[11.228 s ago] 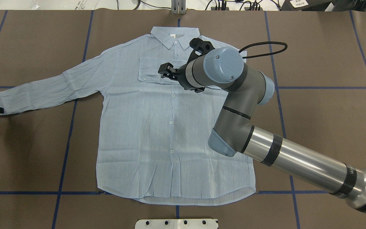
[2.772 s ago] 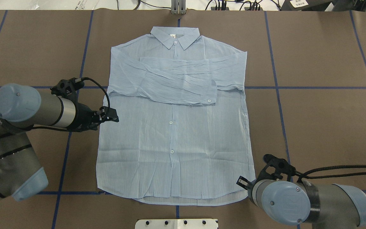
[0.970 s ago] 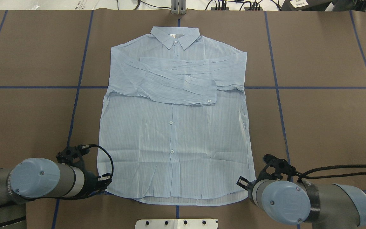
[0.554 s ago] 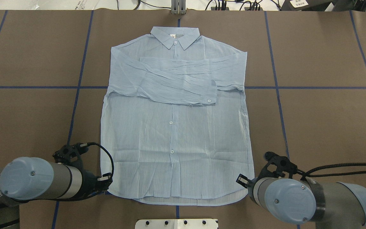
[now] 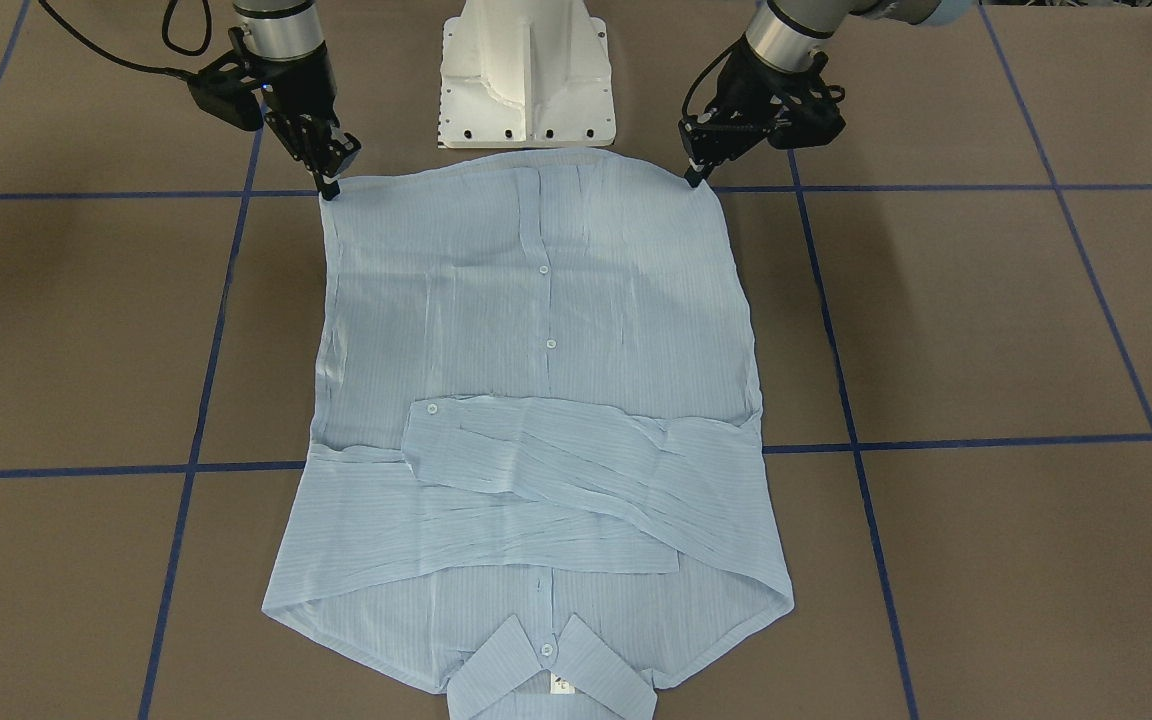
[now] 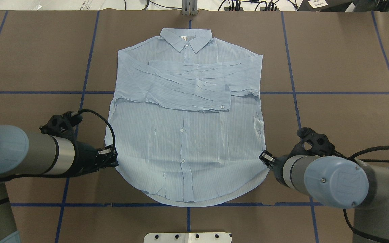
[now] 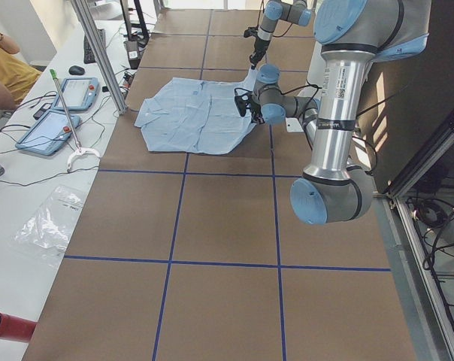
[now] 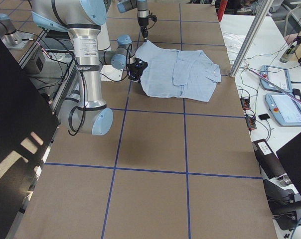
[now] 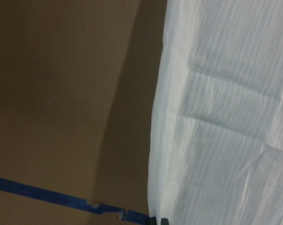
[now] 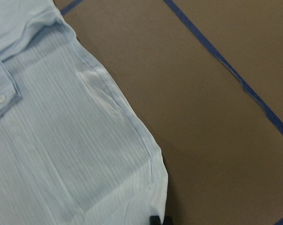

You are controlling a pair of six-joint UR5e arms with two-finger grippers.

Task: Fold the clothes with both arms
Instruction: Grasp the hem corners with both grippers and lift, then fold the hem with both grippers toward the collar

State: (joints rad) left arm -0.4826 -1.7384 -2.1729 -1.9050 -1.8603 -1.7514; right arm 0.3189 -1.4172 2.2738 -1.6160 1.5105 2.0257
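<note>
- Broadly, the brown table point(image 6: 349, 135), marked off by blue tape lines point(image 6: 343, 92), carries the whole job. The shirt point(image 6: 187, 141) lies in its middle, front up, with the collar point(image 6: 186, 37) on the side away from the robot.
- The shirt is flat over most of its body, and both sleeves point(image 6: 187, 84) are crossed over the chest. Its two near corners are raised off the table, and the hem point(image 6: 187, 200) sags in a curve between them.
- The left arm point(image 6: 29, 155) and right arm point(image 6: 333, 175) reach in low from either side, about level with each other.
- The left gripper point(image 6: 111, 158) pinches the near left corner and the right gripper point(image 6: 265, 158) pinches the near right corner. Both wrist views show cloth running right into the fingertips.
- The step in hand looks like carrying the hem up and over toward the collar. To do it well, both arms should rise and travel at one pace. The hem should stay taut between them so the thin cloth neither sags nor twists, and it should pass high enough not to drag the sleeves out of place.
- The buttons point(image 6: 182, 161) give a centre line, and the hem's middle should land on it.
</note>
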